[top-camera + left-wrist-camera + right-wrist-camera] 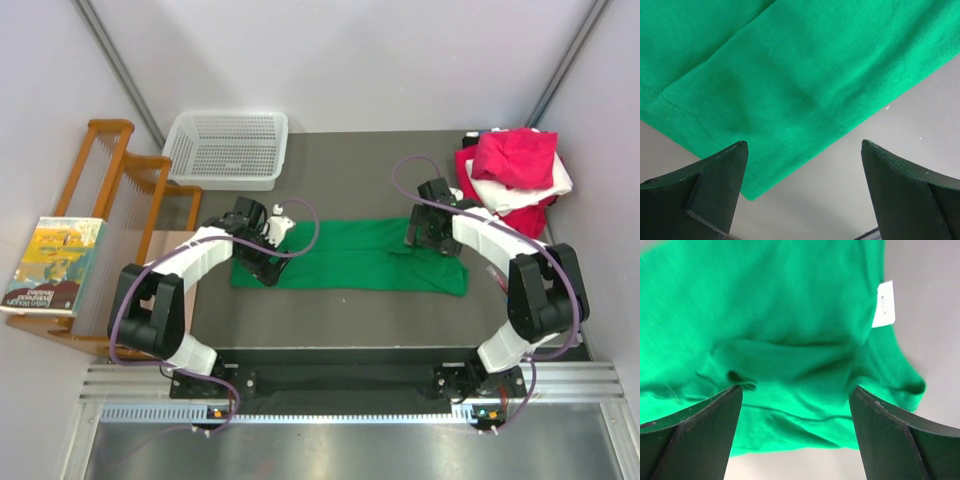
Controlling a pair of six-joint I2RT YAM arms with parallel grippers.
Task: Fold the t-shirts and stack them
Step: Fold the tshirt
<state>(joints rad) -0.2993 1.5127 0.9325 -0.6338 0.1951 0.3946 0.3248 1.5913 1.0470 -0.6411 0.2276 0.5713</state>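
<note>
The green shirt (350, 255) lies folded into a long band across the middle of the desk (350, 190). The left fingers (715, 190) are spread wide over its left hemmed corner and grip nothing. The right fingers (695, 440) are also wide apart over the rumpled right end near the white label (884, 305), and hold nothing. Pink, white and red shirts (515, 170) are heaped at the far right corner.
</note>
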